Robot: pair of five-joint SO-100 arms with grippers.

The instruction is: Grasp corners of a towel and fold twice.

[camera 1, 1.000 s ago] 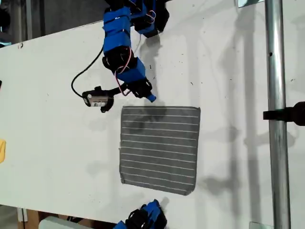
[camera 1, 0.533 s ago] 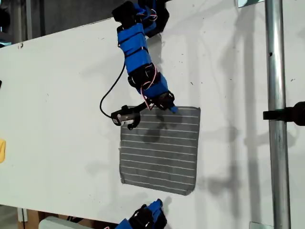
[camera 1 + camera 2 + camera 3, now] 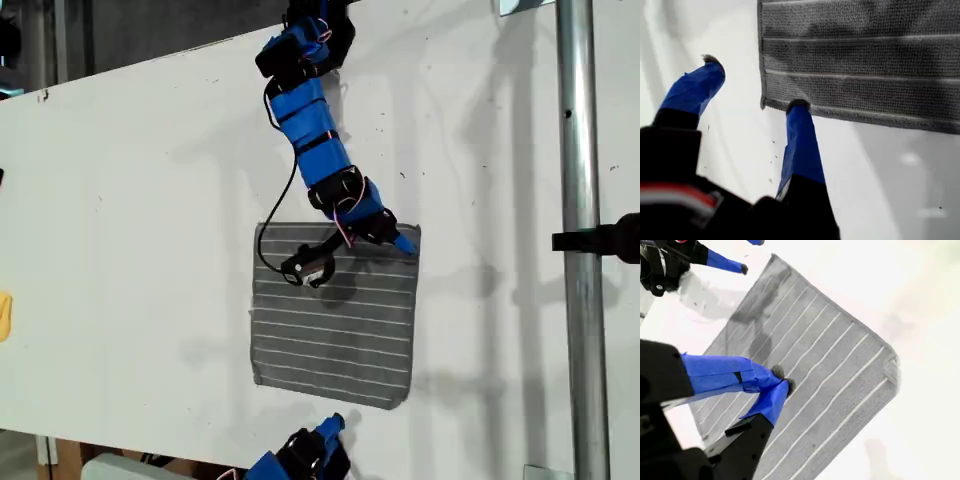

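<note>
My first gripper is spread wide and holds nothing. One fingertip hovers above the towel's far hem, and the other hangs over the bare white table just past the cloth. Between the two lies the far right corner, as the exterior view shows it, flat on the table and not yet pinched. The cloth runs away from that claw toward the near side, with its white stripes parallel to the hem I am hovering over. The grab looks to depend on getting one finger under that tip and the other on top. My second gripper is clenched and seems empty. In the exterior view it sits just off the towel's near hem, between the two near corners, so my first gripper is much the nearer to a corner. The towel lies open and unfolded in the middle of the table.
</note>
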